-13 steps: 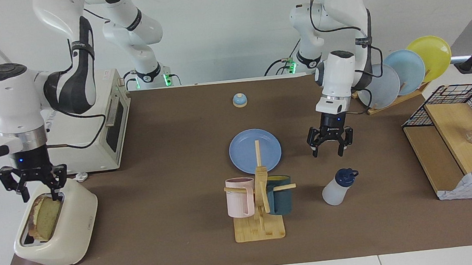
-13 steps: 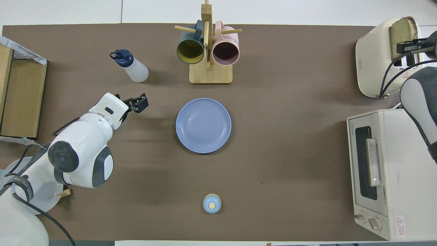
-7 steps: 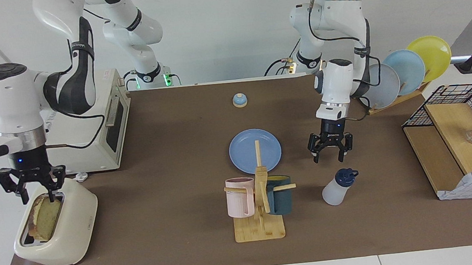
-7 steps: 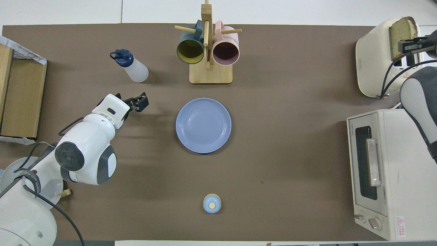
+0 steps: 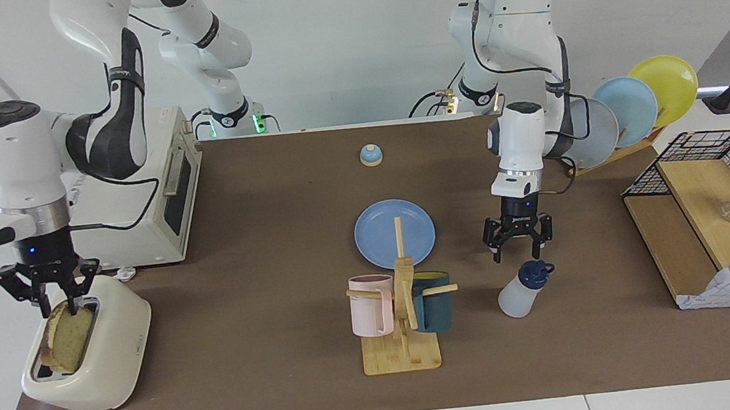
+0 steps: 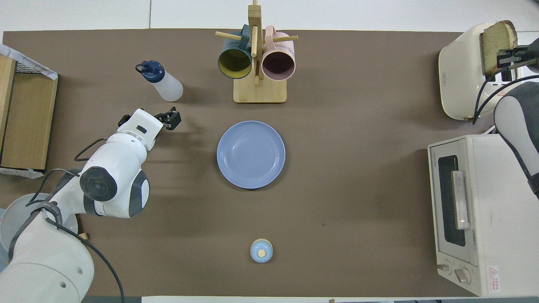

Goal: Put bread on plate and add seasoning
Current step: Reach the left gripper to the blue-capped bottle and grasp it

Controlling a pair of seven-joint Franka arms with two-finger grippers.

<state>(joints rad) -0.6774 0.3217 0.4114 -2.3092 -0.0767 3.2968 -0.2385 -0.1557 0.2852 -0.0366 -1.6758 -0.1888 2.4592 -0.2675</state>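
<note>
A square slice of bread stands on edge in a cream toaster at the right arm's end of the table, its top edge pinched by the right gripper. The blue plate lies mid-table. The seasoning bottle stands upright, cap up. The left gripper hangs just beside that bottle, fingers spread apart.

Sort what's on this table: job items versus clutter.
Job: tan square toast slice in the cream toaster; round periwinkle-blue plate; translucent white bottle with navy cap.
Clutter: wooden mug rack, small blue bell, white toaster oven.
</note>
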